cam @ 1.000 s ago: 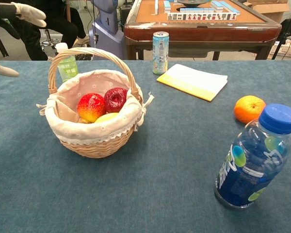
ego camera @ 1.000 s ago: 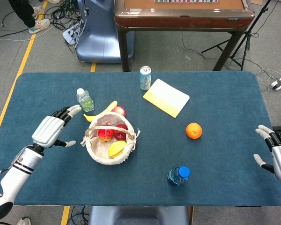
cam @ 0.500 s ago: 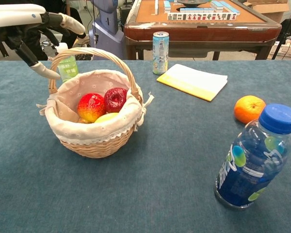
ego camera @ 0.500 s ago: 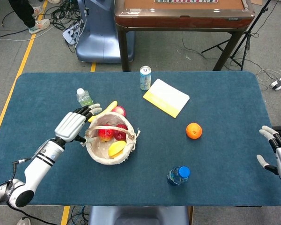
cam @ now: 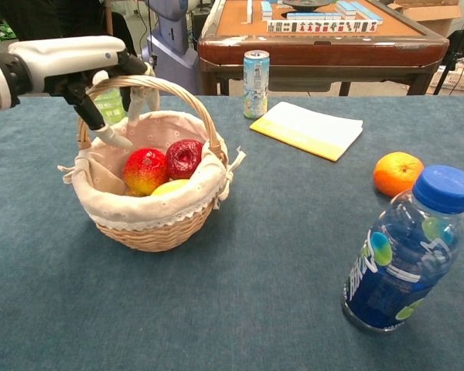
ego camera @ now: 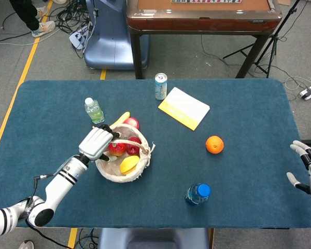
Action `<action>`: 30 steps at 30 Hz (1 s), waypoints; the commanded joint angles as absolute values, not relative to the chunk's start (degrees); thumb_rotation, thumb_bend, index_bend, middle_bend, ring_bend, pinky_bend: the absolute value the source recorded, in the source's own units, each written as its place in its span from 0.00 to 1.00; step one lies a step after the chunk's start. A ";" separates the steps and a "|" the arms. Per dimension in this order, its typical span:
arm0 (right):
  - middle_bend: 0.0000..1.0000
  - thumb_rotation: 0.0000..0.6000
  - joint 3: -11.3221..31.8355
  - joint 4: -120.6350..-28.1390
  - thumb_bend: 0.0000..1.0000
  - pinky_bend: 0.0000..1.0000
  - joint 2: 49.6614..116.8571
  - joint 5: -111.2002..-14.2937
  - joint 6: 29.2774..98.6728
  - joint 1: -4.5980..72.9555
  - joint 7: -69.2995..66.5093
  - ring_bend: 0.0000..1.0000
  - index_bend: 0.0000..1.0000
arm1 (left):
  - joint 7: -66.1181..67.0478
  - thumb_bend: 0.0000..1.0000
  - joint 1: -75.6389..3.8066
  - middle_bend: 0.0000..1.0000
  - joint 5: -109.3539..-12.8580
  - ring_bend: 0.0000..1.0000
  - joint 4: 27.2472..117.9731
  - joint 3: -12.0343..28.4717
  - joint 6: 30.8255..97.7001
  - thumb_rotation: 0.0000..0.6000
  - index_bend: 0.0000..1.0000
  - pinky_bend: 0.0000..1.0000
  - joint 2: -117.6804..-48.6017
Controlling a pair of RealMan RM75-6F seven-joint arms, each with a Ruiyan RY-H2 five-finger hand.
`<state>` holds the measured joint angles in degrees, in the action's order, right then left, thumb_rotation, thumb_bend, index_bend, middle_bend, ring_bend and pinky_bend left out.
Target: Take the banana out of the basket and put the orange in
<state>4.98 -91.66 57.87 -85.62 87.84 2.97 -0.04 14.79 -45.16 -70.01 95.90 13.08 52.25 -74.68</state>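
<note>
Head view: left hand (ego camera: pixel 96 143) (partly closed) over basket (ego camera: pixel 112 174)

Even, bright indoor light from above, both views sharp with no motion blur. Shadows are soft and short: a faint one under the basket (cam: pixel 151 224) and beside the bottle (cam: pixel 402 255), whose cap and blue plastic show small glints. Chest view is wide-angle, so the near bottle looks oversized; no glare on the matte tablecloth (ego camera: pixel 238 155).
</note>
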 commanded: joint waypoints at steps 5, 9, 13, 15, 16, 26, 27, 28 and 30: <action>0.22 1.00 5.04 -90.96 0.21 0.35 57.96 -84.89 87.86 2.56 -0.88 0.20 0.22 | 13.22 0.07 -46.72 0.75 -68.68 0.61 94.15 14.00 52.34 1.00 0.71 0.39 -77.13; 0.22 1.00 5.11 -90.78 0.21 0.35 57.90 -84.61 87.79 2.46 -1.17 0.20 0.22 | 11.09 0.10 -47.24 0.82 -70.47 0.67 92.60 14.80 53.70 1.00 0.78 0.43 -78.21; 0.22 1.00 5.30 -90.67 0.21 0.35 57.74 -84.39 87.96 2.33 -1.51 0.20 0.22 | 7.58 0.12 -47.94 0.86 -72.24 0.69 91.64 16.43 55.33 1.00 0.81 0.43 -79.12; 0.22 1.00 5.43 -90.54 0.21 0.35 57.76 -84.23 88.03 2.29 -1.75 0.20 0.22 | 7.03 0.13 -48.58 0.89 -72.14 0.72 91.71 17.16 55.28 1.00 0.83 0.43 -79.13; 0.22 1.00 5.48 -90.46 0.21 0.35 57.79 -84.16 88.01 2.29 -1.84 0.20 0.22 | 7.08 0.13 -48.89 0.90 -72.11 0.73 91.68 17.45 55.30 1.00 0.83 0.43 -79.20; 0.22 1.00 5.61 -89.30 0.21 0.35 57.98 -84.08 88.00 2.17 -2.93 0.20 0.22 | 6.35 0.13 -52.63 0.91 -66.89 0.73 92.74 21.86 54.99 1.00 0.83 0.43 -81.80; 0.22 1.00 5.62 -89.18 0.21 0.35 57.94 -84.08 87.99 2.17 -3.05 0.20 0.22 | 6.56 0.13 -53.28 0.90 -66.44 0.73 92.56 22.34 55.16 1.00 0.83 0.43 -82.54; 0.22 1.00 5.64 -89.11 0.21 0.35 57.91 -84.08 88.00 2.16 -3.15 0.20 0.22 | 6.77 0.13 -53.81 0.90 -66.07 0.73 92.35 22.68 55.26 1.00 0.83 0.43 -83.17; 0.22 1.00 5.68 -88.93 0.22 0.35 57.84 -84.05 87.97 2.14 -3.37 0.20 0.22 | 7.48 0.13 -55.13 0.90 -65.17 0.73 91.75 23.36 55.42 1.00 0.83 0.43 -84.73</action>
